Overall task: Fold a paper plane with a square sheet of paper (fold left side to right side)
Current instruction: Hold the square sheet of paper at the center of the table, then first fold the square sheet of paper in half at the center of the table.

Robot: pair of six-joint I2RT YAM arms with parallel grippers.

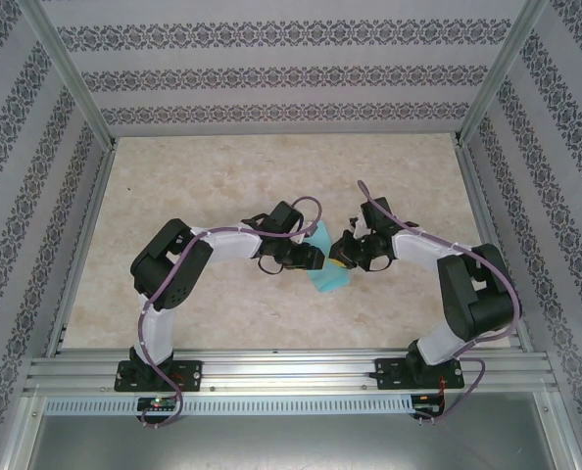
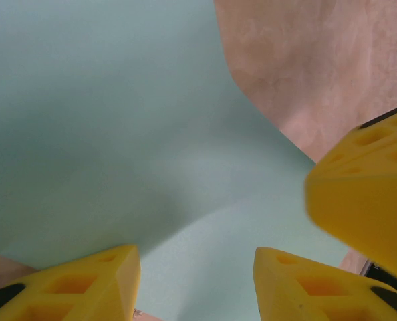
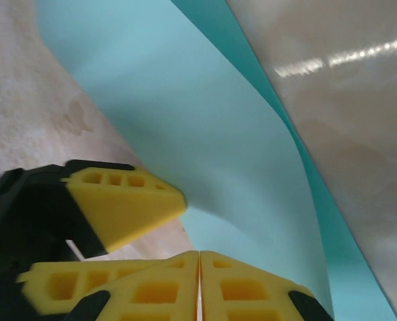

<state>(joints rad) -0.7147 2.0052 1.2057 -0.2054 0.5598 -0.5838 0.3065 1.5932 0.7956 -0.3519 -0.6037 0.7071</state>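
L claw (image 2: 195, 264): jaws held approx. half apart, nothing clamped. The square sheet of paper (image 2: 118, 127) is seen curled up just ahead of & between its fingers. R claw (image 3: 199, 257): jaws pressed fully together, tips set against sheet's lower edge; whether it's pinched can't be told.
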